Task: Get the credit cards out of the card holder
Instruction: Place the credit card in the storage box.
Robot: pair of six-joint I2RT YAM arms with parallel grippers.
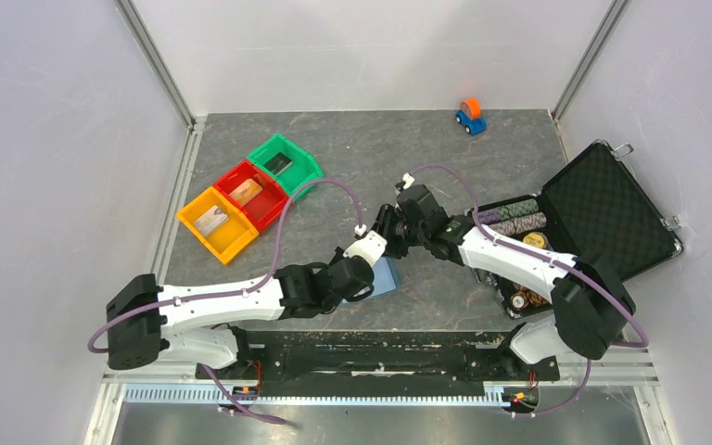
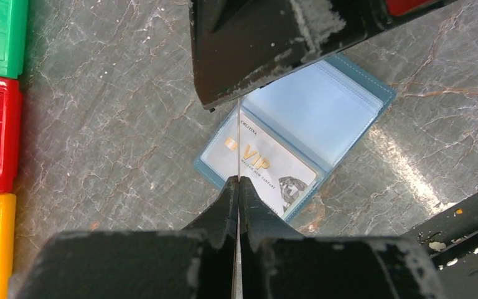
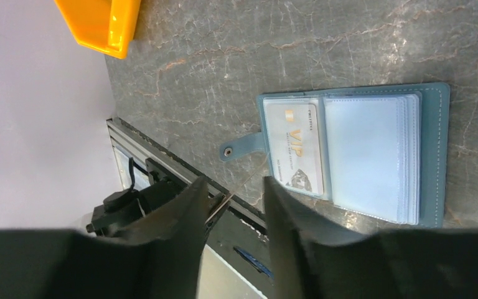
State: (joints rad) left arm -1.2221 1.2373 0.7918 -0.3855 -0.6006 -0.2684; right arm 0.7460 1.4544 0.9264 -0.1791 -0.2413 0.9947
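Card holder (image 3: 373,156) lies open and flat on the grey desk (image 1: 426,148), near its front edge. One whitish VIP credit card (image 2: 258,162) sits in the pocket on the snap-tab side. Above it, I see the left gripper (image 2: 238,184) with its fingers closed on a second credit card (image 2: 239,140), held edge-on so it shows only as a thin line. The right gripper (image 3: 234,184) faces it with fingers apart, that card's edge lying between them; I cannot tell whether either finger touches it.
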